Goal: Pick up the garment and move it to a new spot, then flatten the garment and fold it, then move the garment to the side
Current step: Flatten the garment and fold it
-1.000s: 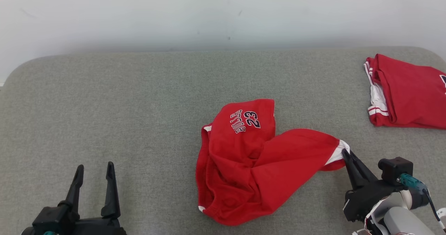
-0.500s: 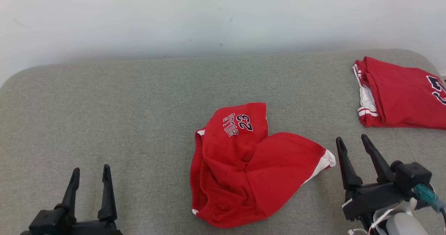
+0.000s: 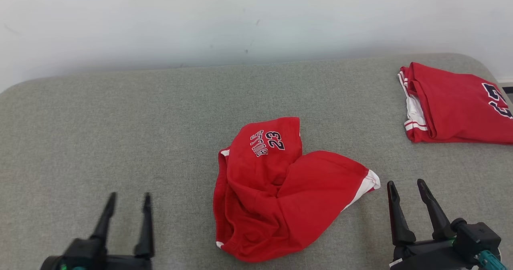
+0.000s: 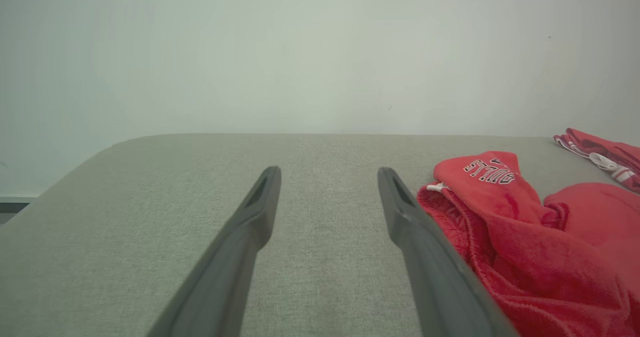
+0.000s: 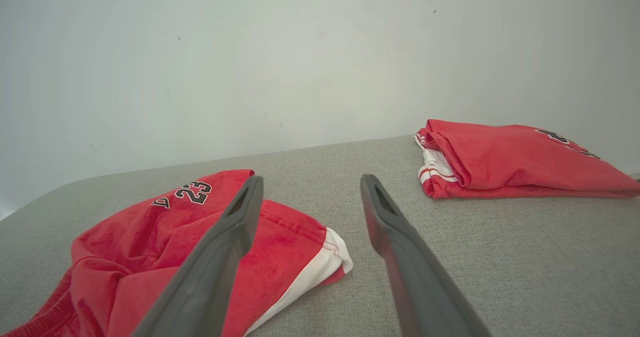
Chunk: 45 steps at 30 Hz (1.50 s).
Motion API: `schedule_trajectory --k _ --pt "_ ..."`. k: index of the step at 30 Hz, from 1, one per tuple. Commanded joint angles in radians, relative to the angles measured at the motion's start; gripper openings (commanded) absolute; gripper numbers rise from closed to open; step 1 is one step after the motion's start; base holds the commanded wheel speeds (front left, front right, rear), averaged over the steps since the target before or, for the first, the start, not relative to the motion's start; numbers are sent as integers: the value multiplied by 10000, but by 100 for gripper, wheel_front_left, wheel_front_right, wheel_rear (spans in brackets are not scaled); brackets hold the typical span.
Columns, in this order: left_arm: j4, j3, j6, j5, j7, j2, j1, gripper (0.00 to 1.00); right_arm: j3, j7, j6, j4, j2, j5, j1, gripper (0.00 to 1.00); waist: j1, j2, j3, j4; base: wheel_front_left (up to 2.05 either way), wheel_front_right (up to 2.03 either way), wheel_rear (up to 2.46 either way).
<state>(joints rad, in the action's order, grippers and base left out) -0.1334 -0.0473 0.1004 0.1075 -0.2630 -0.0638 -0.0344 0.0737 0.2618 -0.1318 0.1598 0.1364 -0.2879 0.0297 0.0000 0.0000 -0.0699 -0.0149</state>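
Observation:
The garment point(image 3: 280, 190) is a crumpled pair of red shorts with white trim and a "23" print, lying in a heap at the middle of the grey table point(image 3: 120, 121). It also shows at the right of the left wrist view as garment point(image 4: 525, 237) and at the lower left of the right wrist view as garment point(image 5: 165, 237). My left gripper point(image 3: 128, 200) stands open at the lower left, apart from the cloth. My right gripper point(image 3: 405, 184) stands open just right of the white-trimmed leg end, holding nothing.
A second red garment point(image 3: 457, 105), folded, lies at the table's far right near the edge; it shows as the folded garment point(image 5: 515, 159) in the right wrist view. A pale wall point(image 3: 240, 17) runs behind the table. Bare grey surface lies left of the heap.
My right gripper let go of the shorts' white-trimmed leg end, opened and drew back to the right. The leg end dropped flat. The head camera shifted slightly.

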Motion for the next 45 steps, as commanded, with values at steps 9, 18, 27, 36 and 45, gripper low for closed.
schedule_trajectory --k 9,18,27,36,45 --pt "-789 3083 287 -188 60 -799 -574 100 201 40 29 128 106 41 257 100 0 0 -34 -109 0 0 0" --pt "-1776 5573 287 1019 705 -1691 -1120 100 300 40 27 261 142 -87 368 100 0 0 -210 -554 0 0 0" --pt "-2566 6099 288 1786 879 -1717 -1442 0 114 41 29 221 122 -85 281 100 0 0 -216 -742 0 0 0" --pt "-2094 5474 8 2371 317 -1580 -1342 0 -22 41 27 235 132 -51 68 100 0 0 47 92 0 0 0" --pt "-1302 5228 -386 2643 391 -1960 -392 0 -47 24 29 351 88 -21 251 100 0 0 -118 675 0 0 0"
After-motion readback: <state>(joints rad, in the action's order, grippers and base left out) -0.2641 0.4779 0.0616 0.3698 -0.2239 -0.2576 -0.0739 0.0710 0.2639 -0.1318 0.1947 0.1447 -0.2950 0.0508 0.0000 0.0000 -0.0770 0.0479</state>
